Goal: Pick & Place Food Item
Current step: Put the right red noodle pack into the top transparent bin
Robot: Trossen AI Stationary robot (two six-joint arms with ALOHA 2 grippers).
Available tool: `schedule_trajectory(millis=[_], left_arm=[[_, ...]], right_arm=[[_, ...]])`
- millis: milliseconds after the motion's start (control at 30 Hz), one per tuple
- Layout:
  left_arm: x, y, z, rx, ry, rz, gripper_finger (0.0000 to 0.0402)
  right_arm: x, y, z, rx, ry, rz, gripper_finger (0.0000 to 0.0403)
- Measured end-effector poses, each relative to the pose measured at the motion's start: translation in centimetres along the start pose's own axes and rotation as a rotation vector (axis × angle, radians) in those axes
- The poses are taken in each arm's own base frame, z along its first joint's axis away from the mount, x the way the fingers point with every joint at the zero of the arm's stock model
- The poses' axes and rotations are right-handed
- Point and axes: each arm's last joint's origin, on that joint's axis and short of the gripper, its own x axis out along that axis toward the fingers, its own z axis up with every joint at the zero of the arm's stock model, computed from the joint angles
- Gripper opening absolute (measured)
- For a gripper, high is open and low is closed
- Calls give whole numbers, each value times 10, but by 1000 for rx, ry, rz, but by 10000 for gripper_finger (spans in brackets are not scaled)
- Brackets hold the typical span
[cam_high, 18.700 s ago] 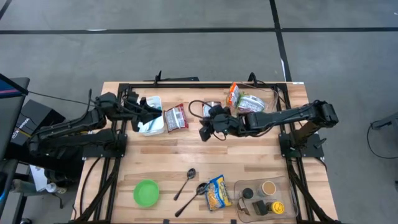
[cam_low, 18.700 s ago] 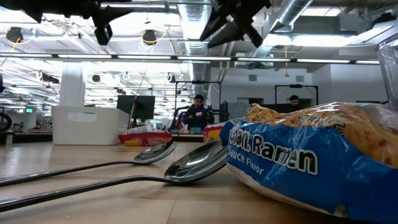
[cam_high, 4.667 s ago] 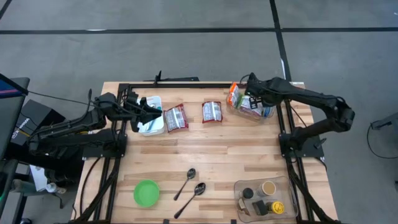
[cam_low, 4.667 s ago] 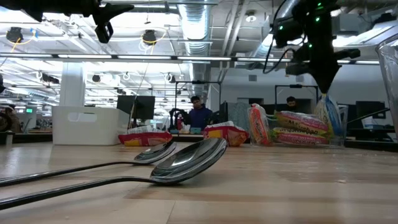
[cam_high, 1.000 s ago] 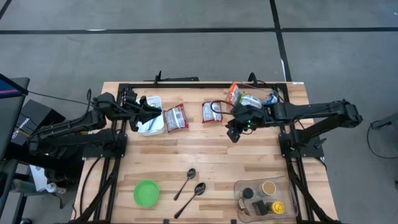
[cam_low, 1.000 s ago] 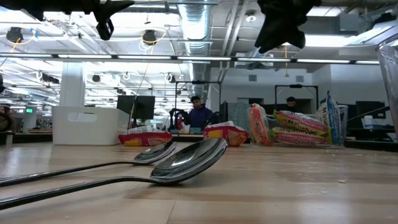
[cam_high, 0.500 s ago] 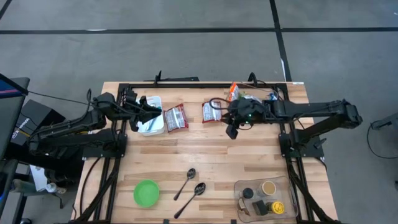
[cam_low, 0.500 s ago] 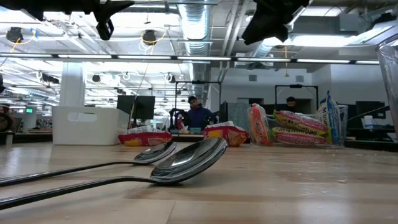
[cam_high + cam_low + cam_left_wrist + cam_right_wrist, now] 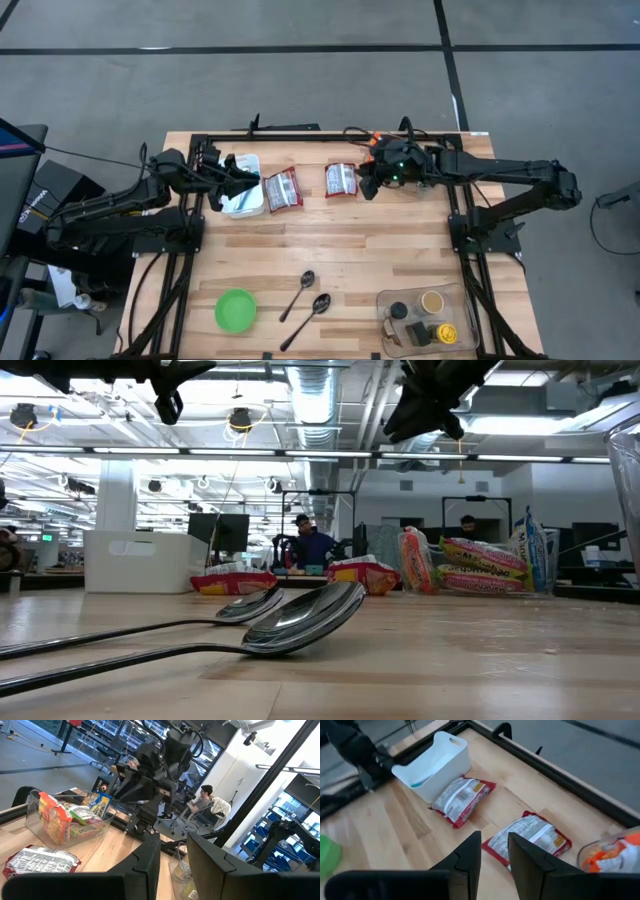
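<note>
Two silver food packets with red edges lie flat on the table: one in the middle (image 9: 340,180) (image 9: 527,837), one to its left (image 9: 283,190) (image 9: 460,797). My right gripper (image 9: 366,188) (image 9: 495,837) hovers just right of the middle packet, slanting down, fingers slightly open with nothing between them. A clear container of several snack packets (image 9: 70,820) (image 9: 470,565) stands at the far right, largely under my right arm in the high view. My left gripper (image 9: 250,185) (image 9: 172,840) waits level over the white bin (image 9: 243,198), slightly open and holding nothing.
A green bowl (image 9: 236,310) and two spoons (image 9: 300,293) (image 9: 317,305) lie near the front edge. A clear tray with jars (image 9: 425,315) sits at the front right. Bare wood spans the table's middle. People sit in the room beyond the table (image 9: 312,545).
My right gripper has swung toward the table's far edge and a little to the right. Its finger gap is slightly smaller. The packets and the container have not moved.
</note>
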Motion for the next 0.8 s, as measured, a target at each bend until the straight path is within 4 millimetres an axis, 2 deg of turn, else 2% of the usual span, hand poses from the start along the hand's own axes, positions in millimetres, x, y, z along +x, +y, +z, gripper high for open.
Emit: schedule_trajectory(millis=[367,533,800], left_arm=[[0,0,0,0,2,-3,92],[0,0,0,0,2,-3,92],[0,0,0,0,0,1,92]], right_arm=[[3,0,-1,-361,11,-1,91],[24,4,-10,-484,85,-11,97],[74,13,-36,-634,240,-17,113]])
